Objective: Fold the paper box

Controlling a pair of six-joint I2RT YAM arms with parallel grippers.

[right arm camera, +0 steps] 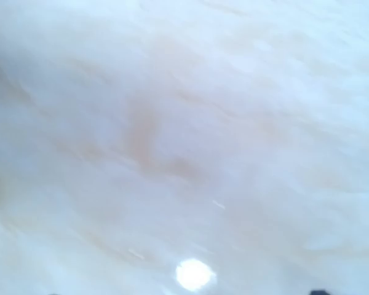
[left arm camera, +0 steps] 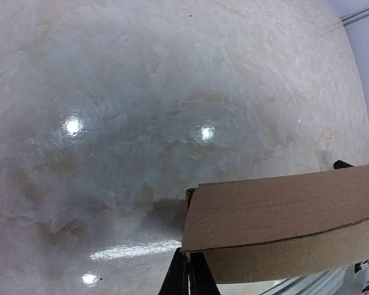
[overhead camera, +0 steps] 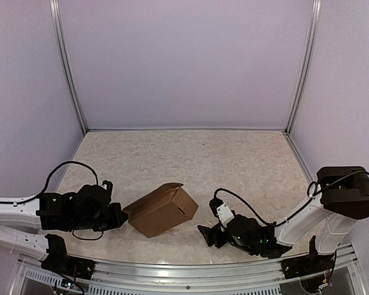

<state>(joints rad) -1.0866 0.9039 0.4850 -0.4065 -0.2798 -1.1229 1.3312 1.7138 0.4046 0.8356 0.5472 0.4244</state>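
The paper box (overhead camera: pixel 162 210) is a plain brown cardboard box, partly formed, held up off the table at front centre by my left gripper with a flap raised at its top. My left gripper (overhead camera: pixel 120 216) is at the box's left corner. In the left wrist view its fingers (left arm camera: pixel 179 276) are pressed together at the corner of the box (left arm camera: pixel 283 215), pinching a thin edge. My right gripper (overhead camera: pixel 208 236) is moving low over the table just right of the box, apart from it. The right wrist view shows only blurred tabletop, with no fingers near the middle, so its jaws stand apart.
The marbled tabletop (overhead camera: pixel 190 153) is closed in by pale walls at the back and sides. A metal rail (overhead camera: pixel 190 267) runs along the near edge. Black cables loop over both arms.
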